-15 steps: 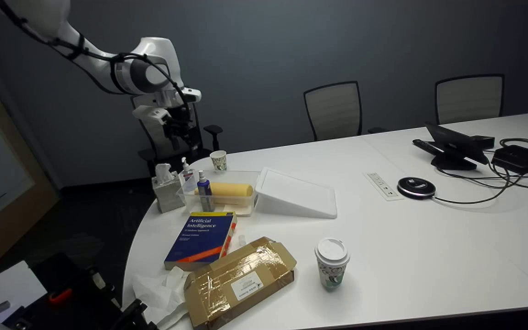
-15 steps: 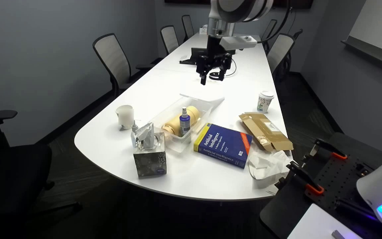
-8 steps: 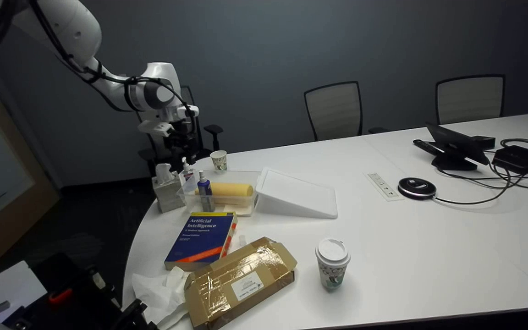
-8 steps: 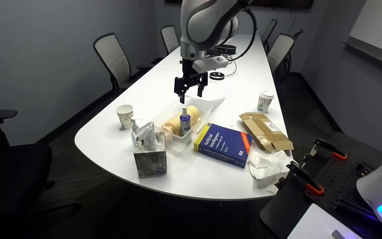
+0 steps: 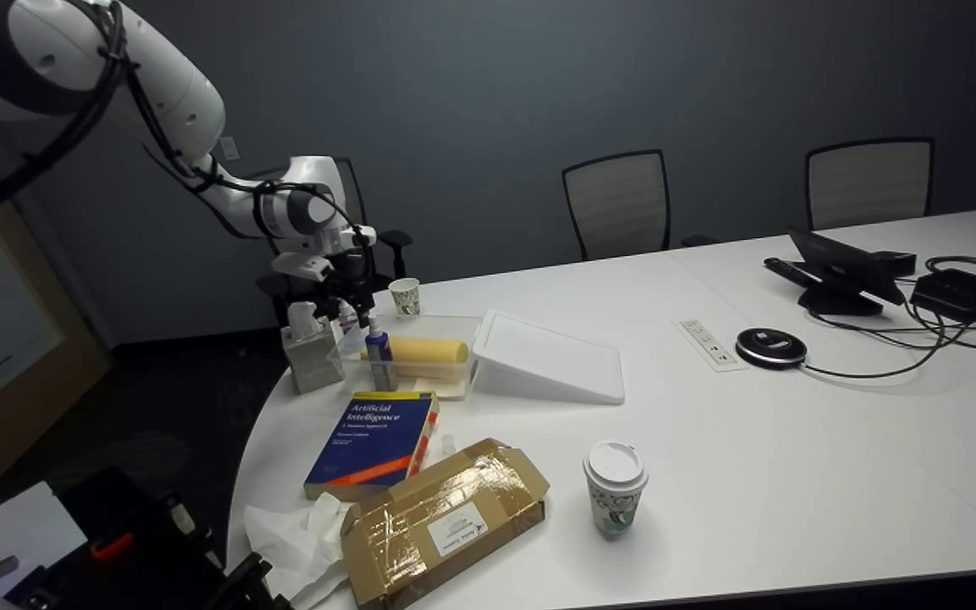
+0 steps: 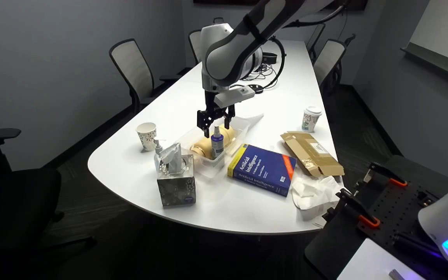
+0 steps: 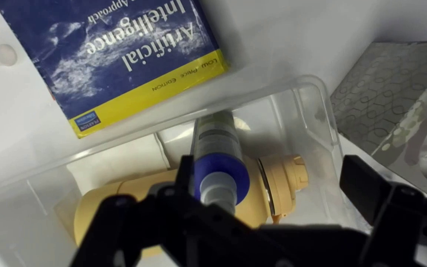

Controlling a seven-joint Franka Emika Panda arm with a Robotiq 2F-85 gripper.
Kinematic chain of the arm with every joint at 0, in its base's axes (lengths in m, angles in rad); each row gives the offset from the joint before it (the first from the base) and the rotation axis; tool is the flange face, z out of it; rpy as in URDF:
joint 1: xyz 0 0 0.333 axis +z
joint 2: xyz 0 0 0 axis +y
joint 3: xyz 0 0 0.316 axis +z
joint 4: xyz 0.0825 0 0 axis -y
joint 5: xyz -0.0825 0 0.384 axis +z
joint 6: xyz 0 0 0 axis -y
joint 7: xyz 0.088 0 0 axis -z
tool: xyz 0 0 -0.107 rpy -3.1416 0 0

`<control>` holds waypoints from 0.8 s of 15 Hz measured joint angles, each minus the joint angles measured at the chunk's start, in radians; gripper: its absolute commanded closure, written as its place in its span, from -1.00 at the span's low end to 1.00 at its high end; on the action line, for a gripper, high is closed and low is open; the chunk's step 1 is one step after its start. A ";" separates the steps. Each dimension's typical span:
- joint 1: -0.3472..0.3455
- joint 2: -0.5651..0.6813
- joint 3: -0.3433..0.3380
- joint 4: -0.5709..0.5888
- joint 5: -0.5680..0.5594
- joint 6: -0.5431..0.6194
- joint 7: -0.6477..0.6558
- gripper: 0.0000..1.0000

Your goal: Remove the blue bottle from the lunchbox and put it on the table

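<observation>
Meeting room with grey walls (image 5: 471, 110); white table (image 5: 734, 474), rounded at one end.

Gripper (image 6: 216, 131), black: fingers (image 7: 364, 189) spread wide, tips down over the lunchbox (image 7: 310, 107), near the spray top of the blue bottle (image 7: 219, 163); whether they touch it cannot be told.
Blue bottle: standing roughly upright inside the lunchbox, by the long wall facing the book (image 5: 374, 440); in the wrist view it shows between the fingers, closer to one.
Lunchbox: clear plastic, resting on the table.
Yellow bottle (image 5: 429, 350): lying on its side in the lunchbox, next to the blue bottle.
White lid (image 5: 551, 360): tilted, its raised edge at one end of the lunchbox.
Book: blue cover, titled "Artificial Intelligence"; flat, just beside the lunchbox.
Tissue box (image 6: 176, 188): grey, patterned; near the lunchbox, at the end away from the lid.
Pump bottle (image 6: 158, 147): partly hidden behind the tissue box in an exterior view.
Paper cup (image 6: 147, 138): upright, near the pump bottle.
Cardboard box (image 5: 446, 517): brown, lying near the book.
Crumpled white paper (image 5: 293, 542): beside the cardboard box.
Lidded cup (image 5: 615, 491): upright, near the cardboard box.
Chairs (image 5: 615, 203): along the table.
</observation>
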 measured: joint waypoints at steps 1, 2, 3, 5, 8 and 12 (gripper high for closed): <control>0.000 0.015 -0.008 0.015 0.000 0.004 0.000 -1.00; 0.000 0.029 -0.017 0.029 0.000 0.005 0.000 -1.00; 0.000 0.041 -0.025 0.043 0.000 0.006 0.000 -1.00; -0.001 0.064 -0.038 0.068 0.000 0.007 0.000 -1.00; -0.003 0.099 -0.049 0.096 0.001 0.023 0.001 -0.50; -0.003 0.131 -0.052 0.126 0.001 0.042 0.003 0.02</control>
